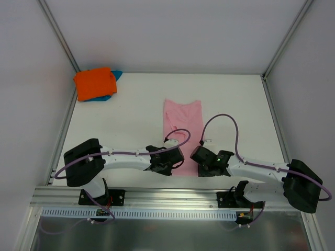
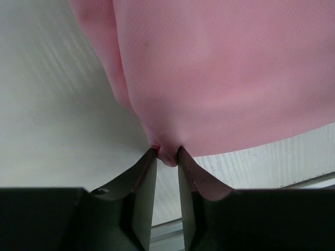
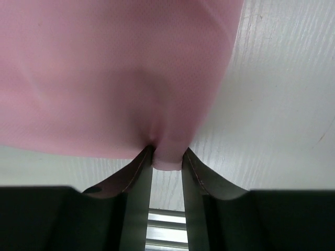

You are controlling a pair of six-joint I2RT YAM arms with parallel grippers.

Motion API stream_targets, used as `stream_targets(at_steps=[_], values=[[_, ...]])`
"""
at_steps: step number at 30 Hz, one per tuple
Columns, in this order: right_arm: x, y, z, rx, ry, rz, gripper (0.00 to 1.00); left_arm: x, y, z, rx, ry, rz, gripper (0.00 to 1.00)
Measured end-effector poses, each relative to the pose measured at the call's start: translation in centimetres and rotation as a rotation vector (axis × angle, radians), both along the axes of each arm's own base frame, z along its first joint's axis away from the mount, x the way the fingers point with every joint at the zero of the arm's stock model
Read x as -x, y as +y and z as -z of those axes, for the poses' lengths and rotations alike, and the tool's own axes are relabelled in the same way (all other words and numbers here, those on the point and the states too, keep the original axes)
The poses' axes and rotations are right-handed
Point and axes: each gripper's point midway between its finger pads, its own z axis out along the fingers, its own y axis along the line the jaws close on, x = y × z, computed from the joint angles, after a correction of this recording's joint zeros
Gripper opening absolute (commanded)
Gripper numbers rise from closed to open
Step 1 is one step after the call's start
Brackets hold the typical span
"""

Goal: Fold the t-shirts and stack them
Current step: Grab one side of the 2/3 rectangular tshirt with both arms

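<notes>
My left end effector (image 2: 167, 152) and right end effector (image 3: 167, 155) pinch the pink t-shirt (image 1: 182, 115) by its lower corners; it stretches straight up-frame.

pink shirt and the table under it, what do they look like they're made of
pink t-shirt: soft knit cloth, probably a synthetic sports mesh; matte, with a fine dotted weave and soft puckers at its pinched edge.
table: hard, white, matte board, perhaps painted or laminated wood; faint streaky grain lines show.
</notes>
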Motion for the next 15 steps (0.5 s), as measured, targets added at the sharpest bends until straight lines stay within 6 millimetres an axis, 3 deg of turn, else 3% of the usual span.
stream_targets(at_steps=[2, 5, 12, 15], values=[[-0.01, 0.09, 0.01, -0.004, 0.0, -0.001, 0.29, -0.01, -0.33, 0.02, 0.009, -0.002, 0.002, 0.17], [-0.03, 0.19, 0.04, -0.007, 0.0, -0.002, 0.26, 0.01, -0.68, 0.02, 0.017, -0.002, 0.001, 0.0], [-0.12, 0.58, 0.04, -0.023, -0.003, 0.0, 0.0, -0.06, -0.97, 0.0, 0.024, -0.003, 0.002, 0.0], [-0.12, 0.65, 0.05, -0.025, -0.002, -0.003, 0.0, -0.06, -0.98, 0.0, 0.024, -0.003, 0.002, 0.0]])
